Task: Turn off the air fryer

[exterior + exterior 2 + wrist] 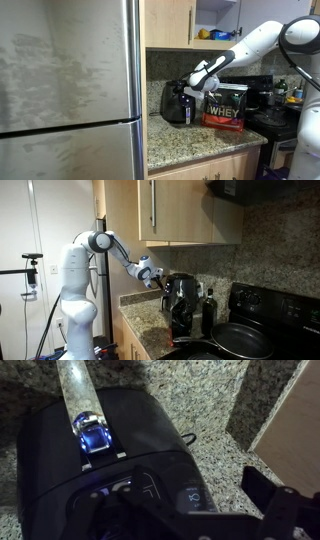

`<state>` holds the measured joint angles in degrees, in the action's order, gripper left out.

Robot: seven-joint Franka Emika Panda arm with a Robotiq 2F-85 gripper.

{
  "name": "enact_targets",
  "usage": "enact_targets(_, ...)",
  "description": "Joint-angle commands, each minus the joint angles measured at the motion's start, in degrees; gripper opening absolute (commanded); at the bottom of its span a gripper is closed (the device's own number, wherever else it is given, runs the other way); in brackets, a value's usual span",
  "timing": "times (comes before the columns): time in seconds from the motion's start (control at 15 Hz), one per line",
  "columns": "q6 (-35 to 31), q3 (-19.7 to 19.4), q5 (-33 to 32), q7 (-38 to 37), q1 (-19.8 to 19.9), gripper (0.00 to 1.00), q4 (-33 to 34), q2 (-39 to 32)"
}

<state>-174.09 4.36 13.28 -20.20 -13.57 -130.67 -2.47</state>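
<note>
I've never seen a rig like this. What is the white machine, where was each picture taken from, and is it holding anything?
It is a robot arm with a grasping tool at its end. Two pictures come from cameras standing in the kitchen; the third looks down from the wrist. On the granite counter stand a dark air fryer and a lettered black bag. The tool hangs close over the air fryer, whose blue light shows in the wrist view. Nothing seems held.

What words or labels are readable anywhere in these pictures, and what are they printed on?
"WHEY": white letters on the black bag in an exterior view.
Smaller print on that bag: too small to read.
Lit symbols on the air fryer panel in the wrist view: too blurred to read.
</note>
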Motion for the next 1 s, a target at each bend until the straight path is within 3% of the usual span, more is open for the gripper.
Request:
enact_targets(0.0,0.0,0.0,0.0,0.0,0.0,1.00,0.0,0.0)
enact_targets(0.8,-2.5,-1.3,-0.6,-0.9,0.2,1.00,2.3,-3.3)
enact_targets(0.87,-3.5,0.7,0.4,0.1,1.9,1.00,2.9,-3.8)
enact_targets(0.93,-4.1,-0.9,0.1,-0.5,0.4,1.00,3.5,-4.3)
